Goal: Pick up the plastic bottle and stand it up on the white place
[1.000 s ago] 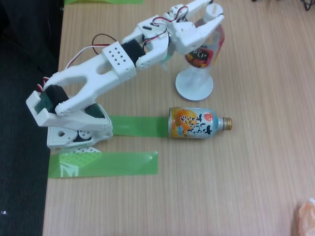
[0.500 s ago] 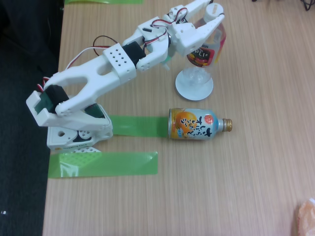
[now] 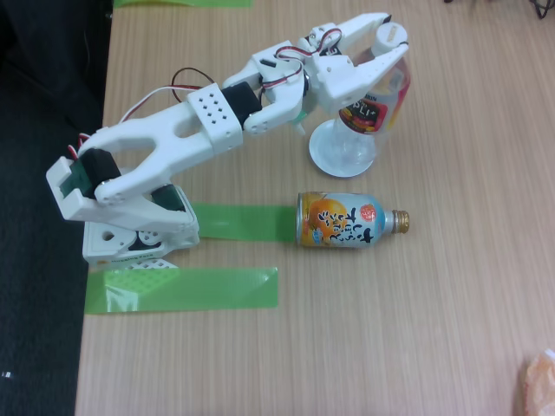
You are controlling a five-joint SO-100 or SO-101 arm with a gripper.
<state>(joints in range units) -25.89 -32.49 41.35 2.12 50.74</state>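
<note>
A: What lies nearest the camera in the fixed view?

B: A strip of green tape (image 3: 182,289) on the wooden table (image 3: 364,347), with the arm's white base (image 3: 139,232) just above it. A second green strip (image 3: 243,222) runs from the base toward an orange-and-blue bottle-can (image 3: 341,218) lying on its side, gold cap pointing right.

A: And beyond the can?

B: The white place (image 3: 334,161), a small round disc, sits near the can but apart from it. The plastic bottle (image 3: 373,104) stands on it, base down on the disc, leaning up and to the right, its red, black and yellow label partly hidden by a finger.

A: Where is the arm?

B: It reaches from the base up and right across the table. The gripper (image 3: 381,39) is at the bottle's upper part, one finger on each side, and appears clamped on the bottle near the white cap.

A: Anything farther off?

B: Another bit of green tape (image 3: 182,3) at the top edge.
</note>
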